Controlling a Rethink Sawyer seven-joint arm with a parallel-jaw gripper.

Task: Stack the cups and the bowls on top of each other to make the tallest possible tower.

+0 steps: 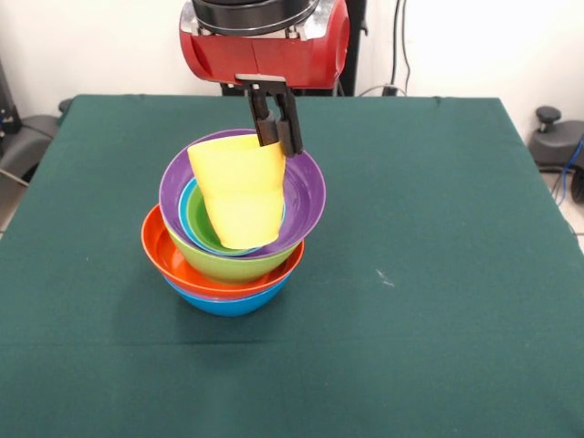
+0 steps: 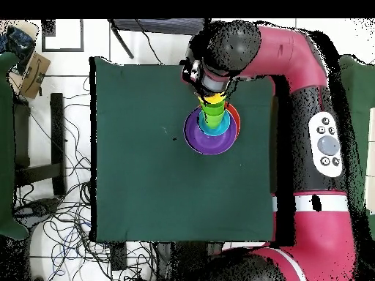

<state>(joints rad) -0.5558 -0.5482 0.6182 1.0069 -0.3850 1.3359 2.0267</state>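
The tower stands left of the middle of the green table (image 1: 438, 228). From the bottom it is a blue bowl (image 1: 228, 301), an orange bowl (image 1: 169, 251), a lime green bowl (image 1: 228, 265) and a tilted purple bowl (image 1: 306, 196). The small cyan bowl (image 1: 186, 212) sits in the purple one, with what looks like the light green cup (image 1: 203, 228) inside it. My gripper (image 1: 278, 137) is shut on the rim of the pale yellow cup (image 1: 239, 192). The cup hangs tilted with its base above the purple bowl. In the overhead view the purple bowl (image 2: 209, 140), green cup (image 2: 214, 115) and yellow cup (image 2: 214, 97) show beside the arm's head.
The stack leans, with its upper bowls off-centre. The red arm (image 2: 293, 66) reaches over the table's right side in the overhead view. Cables and boxes lie on the floor (image 2: 44, 205) off the table.
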